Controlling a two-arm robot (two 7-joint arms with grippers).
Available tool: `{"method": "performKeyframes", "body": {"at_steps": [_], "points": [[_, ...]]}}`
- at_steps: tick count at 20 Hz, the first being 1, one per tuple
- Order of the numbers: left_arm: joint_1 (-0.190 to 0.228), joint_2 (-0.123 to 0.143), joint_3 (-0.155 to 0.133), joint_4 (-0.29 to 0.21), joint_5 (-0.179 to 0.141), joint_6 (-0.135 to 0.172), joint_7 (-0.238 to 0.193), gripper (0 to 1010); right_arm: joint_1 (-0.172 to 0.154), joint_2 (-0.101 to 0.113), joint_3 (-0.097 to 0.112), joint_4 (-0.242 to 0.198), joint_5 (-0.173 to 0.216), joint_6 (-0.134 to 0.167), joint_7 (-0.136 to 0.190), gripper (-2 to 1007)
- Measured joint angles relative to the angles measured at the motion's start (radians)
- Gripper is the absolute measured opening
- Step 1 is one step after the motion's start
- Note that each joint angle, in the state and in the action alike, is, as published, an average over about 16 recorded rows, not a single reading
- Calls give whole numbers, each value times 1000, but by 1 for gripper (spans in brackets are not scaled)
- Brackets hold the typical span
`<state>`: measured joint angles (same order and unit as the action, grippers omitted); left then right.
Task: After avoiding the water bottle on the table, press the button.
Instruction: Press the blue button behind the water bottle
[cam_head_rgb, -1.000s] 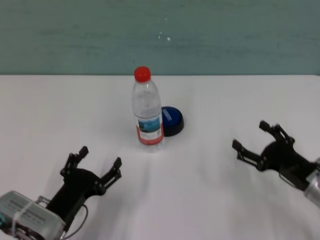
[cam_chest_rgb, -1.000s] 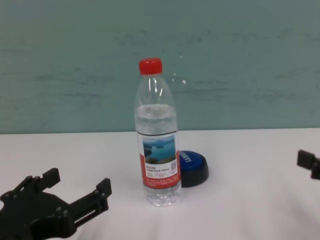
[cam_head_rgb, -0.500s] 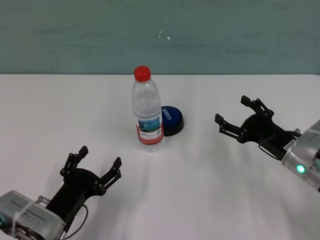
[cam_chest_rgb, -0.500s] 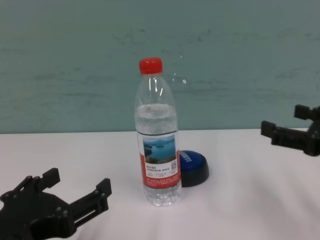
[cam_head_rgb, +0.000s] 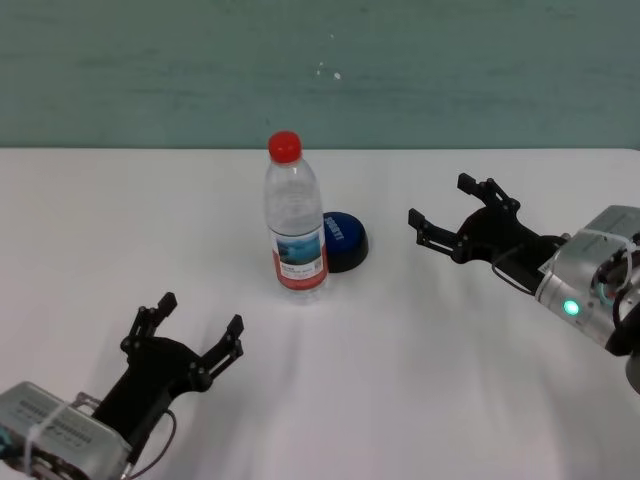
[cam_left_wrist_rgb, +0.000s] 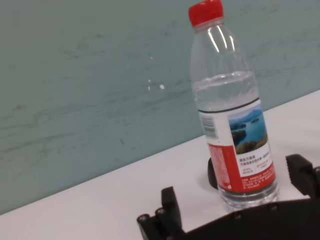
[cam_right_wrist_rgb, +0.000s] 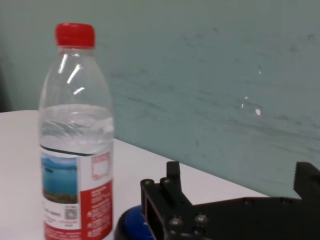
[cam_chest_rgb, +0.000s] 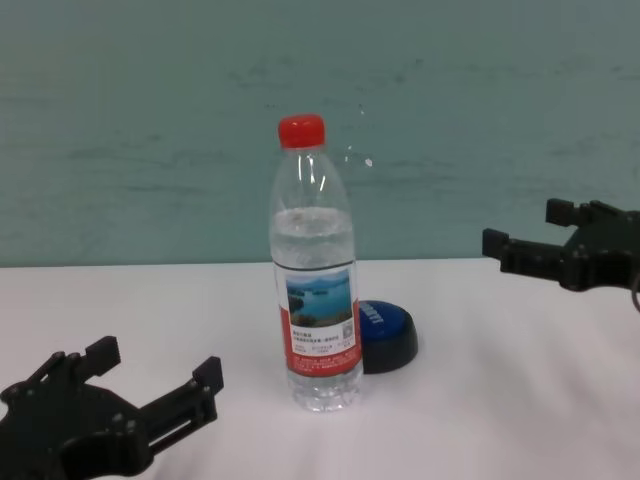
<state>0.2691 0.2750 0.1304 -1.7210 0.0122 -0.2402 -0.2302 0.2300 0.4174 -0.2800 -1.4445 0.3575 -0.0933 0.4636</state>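
While the right gripper (cam_head_rgb: 446, 204) hovers open, the button (cam_head_rgb: 343, 240) sits untouched.

From the head we look down across the table (cam_head_rgb: 400, 400), wall along the frame's top. From the chest we sit lower, near table level. Each wrist camera looks out low past its own fingers. All four views share the water bottle (cam_chest_rgb: 315, 300).
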Motion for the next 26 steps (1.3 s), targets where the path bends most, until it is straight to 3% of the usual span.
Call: {"method": "performKeyframes", "body": {"at_steps": [12, 26], "points": [[0, 0, 0, 0, 0, 0, 0, 1000, 114, -46, -45, 155, -12, -13, 19, 1004], [0, 0, 0, 0, 0, 0, 0, 1000, 201, -98, -78, 285, -42, -32, 25, 1004]]}}
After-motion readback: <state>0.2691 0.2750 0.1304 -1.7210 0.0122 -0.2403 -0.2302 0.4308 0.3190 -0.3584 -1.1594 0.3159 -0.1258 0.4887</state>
